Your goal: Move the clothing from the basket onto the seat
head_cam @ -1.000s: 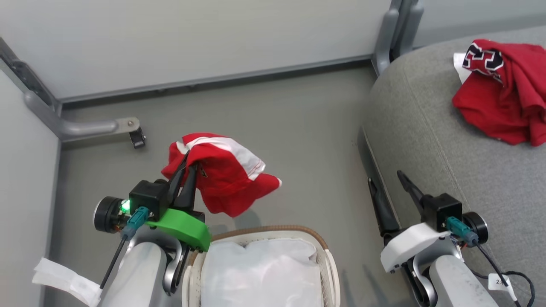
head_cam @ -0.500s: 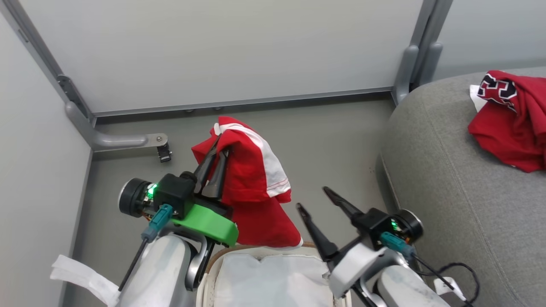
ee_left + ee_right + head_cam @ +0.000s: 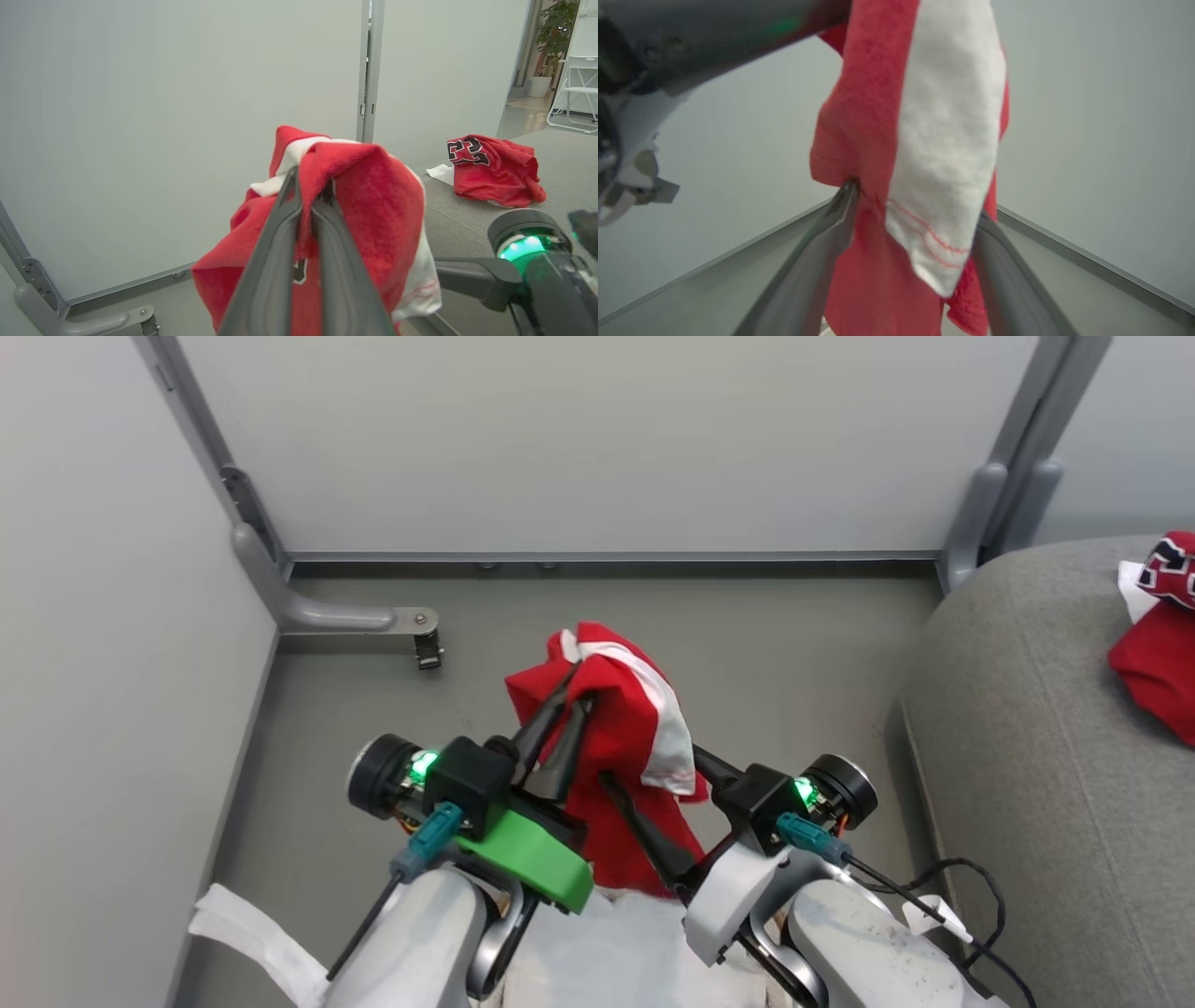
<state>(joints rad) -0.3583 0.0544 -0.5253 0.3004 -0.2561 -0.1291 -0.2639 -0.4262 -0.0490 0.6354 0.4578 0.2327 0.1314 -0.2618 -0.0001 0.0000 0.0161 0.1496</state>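
The left gripper is still clamping the red shorts, and the right gripper, fingers wide apart, is now straddling them.

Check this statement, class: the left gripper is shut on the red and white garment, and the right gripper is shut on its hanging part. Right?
Not quite. The left gripper is shut on the red and white garment, but the right gripper is open: the right wrist view shows its fingers spread either side of the hanging part.
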